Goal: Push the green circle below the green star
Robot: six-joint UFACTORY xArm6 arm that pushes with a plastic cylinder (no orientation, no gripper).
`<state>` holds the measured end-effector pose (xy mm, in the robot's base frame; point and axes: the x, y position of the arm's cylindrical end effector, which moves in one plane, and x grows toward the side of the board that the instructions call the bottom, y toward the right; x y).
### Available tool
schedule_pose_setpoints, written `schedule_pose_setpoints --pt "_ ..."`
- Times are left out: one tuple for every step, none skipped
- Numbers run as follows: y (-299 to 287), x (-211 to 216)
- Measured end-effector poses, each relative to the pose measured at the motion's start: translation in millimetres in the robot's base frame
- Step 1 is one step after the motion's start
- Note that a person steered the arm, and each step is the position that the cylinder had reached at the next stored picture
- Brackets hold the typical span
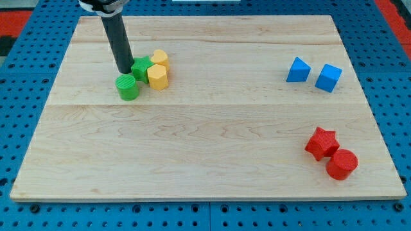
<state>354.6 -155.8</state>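
The green circle [127, 86] sits in the upper left part of the wooden board [205, 147], well in from the left edge and nearer the top edge than the bottom one. The green star [140, 68] lies just above it and a little to the view's right, and the two look to be touching or nearly so. My tip [124, 69] stands right at the star's left side, just above the circle; the rod has no jaws and holds nothing. Two yellow blocks crowd the star's right side: a yellow hexagon [157, 76] and, behind it toward the top edge, a yellow heart. Near the right edge, at about the same height, a blue triangle [298, 70] and a blue cube [329, 77] stand close together. Toward the bottom right corner, a red star [322, 142] touches a red circle [341, 163]. The board is pale planks lying on a blue pegboard [26, 77] with red showing at the view's top corners.
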Motion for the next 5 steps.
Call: schedule_pose_setpoints --pt "-34 -15" --pt "-57 -3" --pt "-58 23" --pt "-57 38" --pt "-49 62"
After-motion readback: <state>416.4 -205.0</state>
